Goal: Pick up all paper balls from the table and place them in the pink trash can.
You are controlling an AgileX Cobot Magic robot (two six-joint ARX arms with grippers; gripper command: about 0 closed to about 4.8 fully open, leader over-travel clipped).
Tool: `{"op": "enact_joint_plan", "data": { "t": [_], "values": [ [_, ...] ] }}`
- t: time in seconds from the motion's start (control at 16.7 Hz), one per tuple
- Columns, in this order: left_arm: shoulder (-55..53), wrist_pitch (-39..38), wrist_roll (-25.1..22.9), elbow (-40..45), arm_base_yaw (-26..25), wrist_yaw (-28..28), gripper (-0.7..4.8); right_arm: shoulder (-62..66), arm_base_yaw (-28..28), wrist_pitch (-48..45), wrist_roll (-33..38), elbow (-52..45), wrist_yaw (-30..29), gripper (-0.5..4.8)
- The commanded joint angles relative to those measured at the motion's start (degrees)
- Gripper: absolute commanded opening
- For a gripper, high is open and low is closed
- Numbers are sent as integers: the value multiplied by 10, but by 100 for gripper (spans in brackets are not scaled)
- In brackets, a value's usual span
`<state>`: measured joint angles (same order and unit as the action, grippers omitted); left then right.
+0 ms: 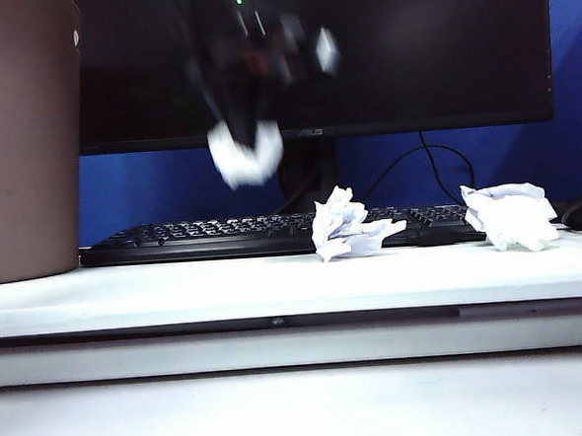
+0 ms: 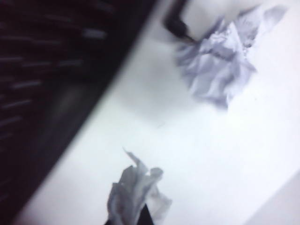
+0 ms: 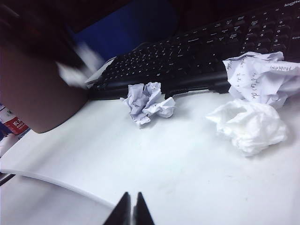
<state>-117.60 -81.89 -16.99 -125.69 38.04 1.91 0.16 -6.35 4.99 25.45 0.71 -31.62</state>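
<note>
Two end effectors seen. Left end effector (image 1: pixel 247 153), blurred, raised above the keyboard (image 1: pixel 272 234) before the dark monitor (image 1: pixel 409 53), pinched shut on a white paper ball (image 1: pixel 246 157); same ball (image 2: pixel 136 192) at the fingertips in the left wrist view, above the white worktop (image 2: pixel 201 154). Right end effector (image 3: pixel 131 211) low over the worktop (image 3: pixel 164 173), fingers pressed together, holding nothing. Farther out, one bluish-white ball (image 3: pixel 147 102) by the keyboard edge, two more white balls (image 3: pixel 251 124) (image 3: pixel 262 77) touching each other. Pink trash can (image 1: pixel 24 135) upright at the worktop's left, well apart from the held ball. Blue wall (image 1: pixel 171 191) behind.
</note>
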Motion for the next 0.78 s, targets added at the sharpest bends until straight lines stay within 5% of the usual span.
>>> {"op": "enact_joint_plan", "data": {
  "t": [0.06, 0.36, 0.54, 0.78],
  "values": [
    [94, 1, -2, -2, 0, 103, -5, -1, 0, -10, -2, 2, 0, 23],
    [220, 33, -3, -2, -36, 174, -5, -1, 0, -10, -2, 2, 0, 23],
    [248, 24, -4, -2, -99, 241, -5, -1, 0, -10, -2, 2, -1, 23],
    [246, 12, 20, -2, -199, 265, -5, -1, 0, -10, -2, 3, -9, 23]
  ]
}}
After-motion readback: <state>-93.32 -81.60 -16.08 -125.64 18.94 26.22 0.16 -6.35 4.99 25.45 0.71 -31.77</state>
